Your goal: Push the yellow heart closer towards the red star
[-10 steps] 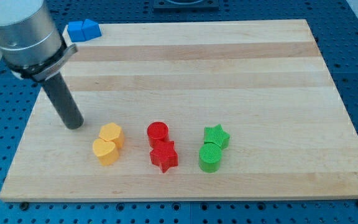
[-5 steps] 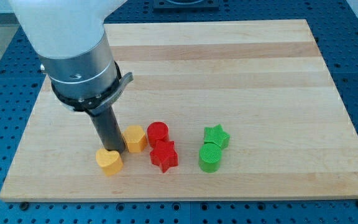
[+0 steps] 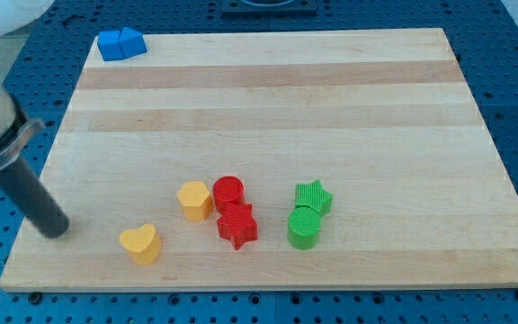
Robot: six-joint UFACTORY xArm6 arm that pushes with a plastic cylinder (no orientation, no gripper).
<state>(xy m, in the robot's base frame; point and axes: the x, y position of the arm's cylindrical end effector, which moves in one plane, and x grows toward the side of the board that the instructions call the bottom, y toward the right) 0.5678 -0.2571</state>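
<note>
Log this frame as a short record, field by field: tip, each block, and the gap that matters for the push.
tip: my tip, left of yellow heart, apart
yellow heart: lower left of red star, not touching
red star: below red cylinder
yellow hexagon: beside red cylinder
green star: above green cylinder
blue blocks: board's top-left corner

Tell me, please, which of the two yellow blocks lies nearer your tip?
The yellow heart, toward the view's bottom, lies nearer my tip. The yellow hexagon sits farther to the view's right, beside the red cylinder.
</note>
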